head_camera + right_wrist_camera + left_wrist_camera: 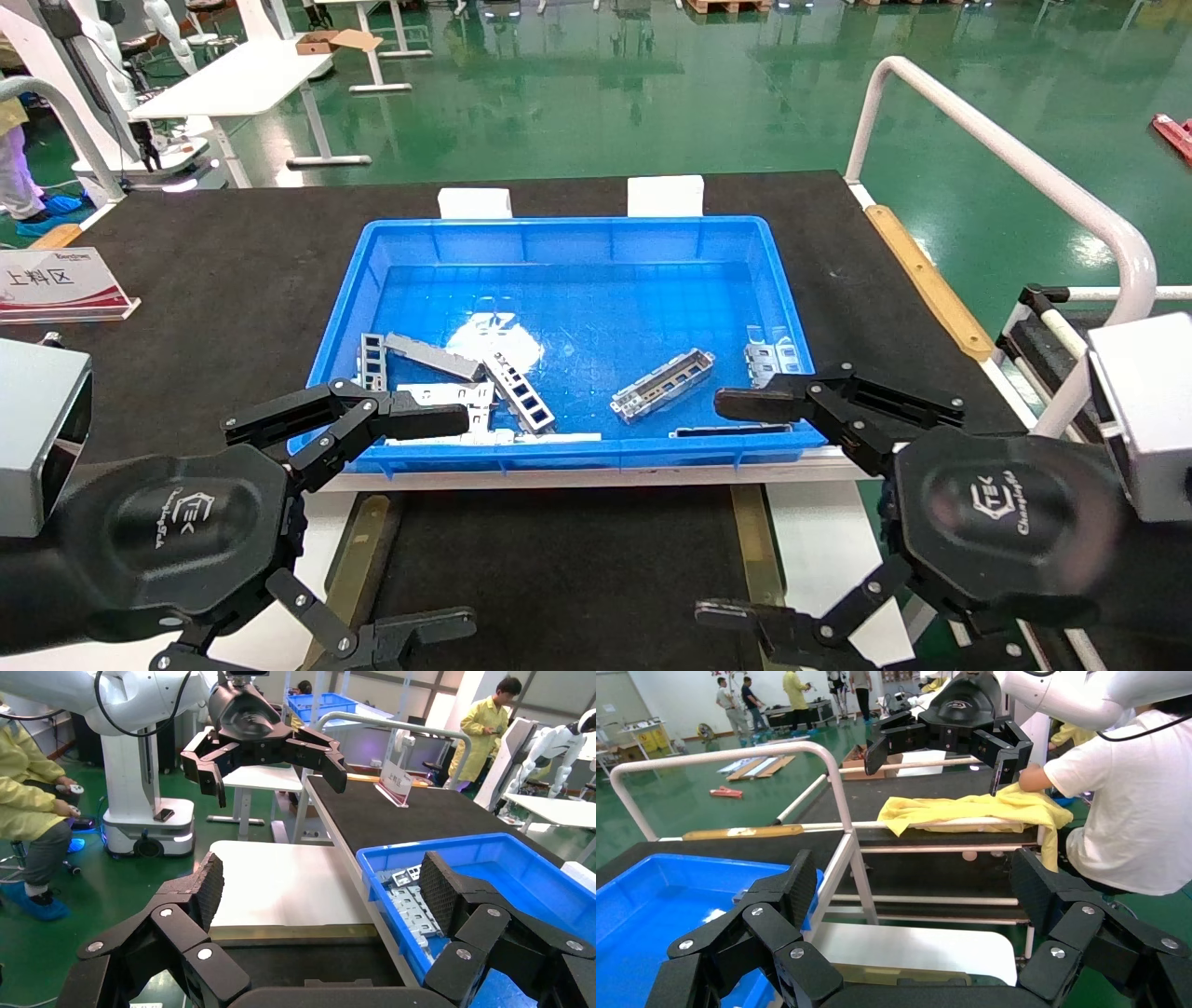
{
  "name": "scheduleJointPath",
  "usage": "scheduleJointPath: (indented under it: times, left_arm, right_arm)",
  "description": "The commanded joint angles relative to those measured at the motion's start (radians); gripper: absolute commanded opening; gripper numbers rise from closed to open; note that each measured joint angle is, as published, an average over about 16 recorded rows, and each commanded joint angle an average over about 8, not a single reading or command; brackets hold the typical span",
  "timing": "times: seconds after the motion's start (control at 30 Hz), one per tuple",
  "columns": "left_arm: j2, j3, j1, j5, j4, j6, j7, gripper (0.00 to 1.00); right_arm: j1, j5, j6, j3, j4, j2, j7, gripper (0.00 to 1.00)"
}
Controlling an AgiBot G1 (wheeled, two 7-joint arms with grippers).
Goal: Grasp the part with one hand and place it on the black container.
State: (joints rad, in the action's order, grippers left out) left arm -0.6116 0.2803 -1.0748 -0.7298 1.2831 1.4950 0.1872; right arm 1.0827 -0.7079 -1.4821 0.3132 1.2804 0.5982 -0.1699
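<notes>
2 grippers hang spread wide and empty at the near rim of the blue bin (354, 280): left gripper (410, 522), right gripper (745, 508). I see the black container (559, 578) below, between them. The part (663, 384) lies tilted inside the bin, apart from the tabbed plates (456, 396). I judge the risk: pads slipping on its thin walls, or snagging the bin's near wall.

Both the left gripper (410, 531) and the right gripper (736, 508) are matte black, with octagonal housings stamped with a pale "TEK" logo, linkage bars pinned by silver screws, textured fingertip pads (209, 885), and grey box-shaped wrist modules.
</notes>
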Motion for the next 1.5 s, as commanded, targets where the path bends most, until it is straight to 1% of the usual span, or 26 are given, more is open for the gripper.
scheduleJointPath:
  times: [0.03,1.5]
  left_arm:
    - [0.000,0.000,0.000,0.000,0.000,0.000,0.000,1.00]
    - [-0.001,-0.002,-0.002,-0.006,-0.001,-0.008,-0.006,1.00]
  right_arm:
    - [0.000,0.000,0.000,0.000,0.000,0.000,0.000,1.00]
    - [0.000,0.000,0.000,0.000,0.000,0.000,0.000,1.00]
